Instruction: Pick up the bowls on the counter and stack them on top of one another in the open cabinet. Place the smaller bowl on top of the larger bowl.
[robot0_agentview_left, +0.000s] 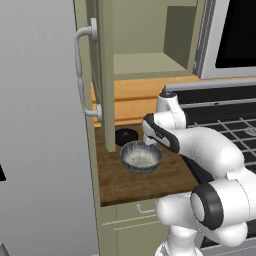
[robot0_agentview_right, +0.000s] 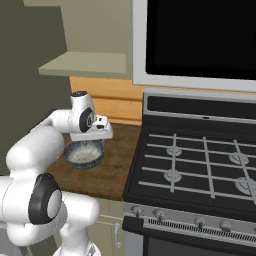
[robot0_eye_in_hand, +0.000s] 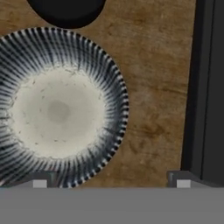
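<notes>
The narrow wood counter (robot0_agentview_left: 150, 182) sits beside a stove (robot0_agentview_right: 200, 160) and below the open cabinet (robot0_agentview_left: 145, 55). Larger bowl (robot0_eye_in_hand: 57, 109) touches the smaller bowl (robot0_agentview_left: 126, 135). Gripper (robot0_eye_in_hand: 111, 183) is spread wide right above, holding nothing.

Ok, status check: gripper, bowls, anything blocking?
Gripper open, empty, over the larger bowl's right rim. Larger bowl and smaller bowl both on the counter, unstacked. Open cabinet shelf bare. Stove close on the right.
</notes>
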